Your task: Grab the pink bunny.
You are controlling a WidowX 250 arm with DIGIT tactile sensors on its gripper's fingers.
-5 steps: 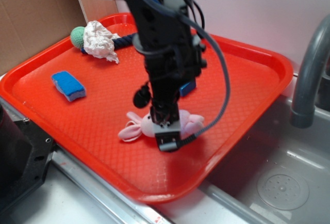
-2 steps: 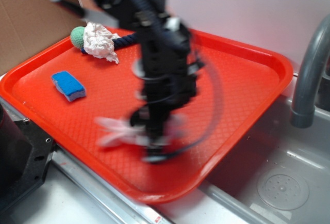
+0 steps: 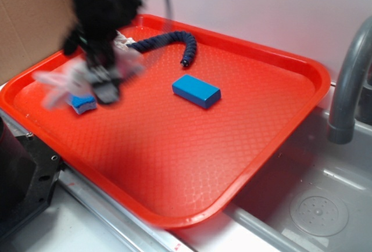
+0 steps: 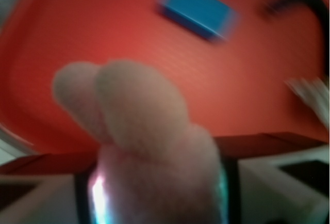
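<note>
The pink bunny [image 3: 58,81] hangs blurred above the left side of the red tray [image 3: 290,58], held in my gripper [image 3: 102,87], which is shut on its body. In the wrist view the bunny [image 4: 149,141] fills the space between the jaws, with its legs pointing up and away. The arm is smeared by motion near the tray's far left corner.
A blue block [image 3: 196,90] [image 4: 196,10] lies mid-tray. A dark blue rope [image 3: 174,39] curves at the back. A blue sponge [image 3: 83,103] sits just under the gripper, and a white cloth wad [image 3: 127,47] behind it. Grey faucet [image 3: 347,78] and sink [image 3: 317,208] stand to the right.
The gripper has lifted the bunny from the tray's front middle and swung it to the far left. The blue block and rope, hidden behind the arm before, now show.
</note>
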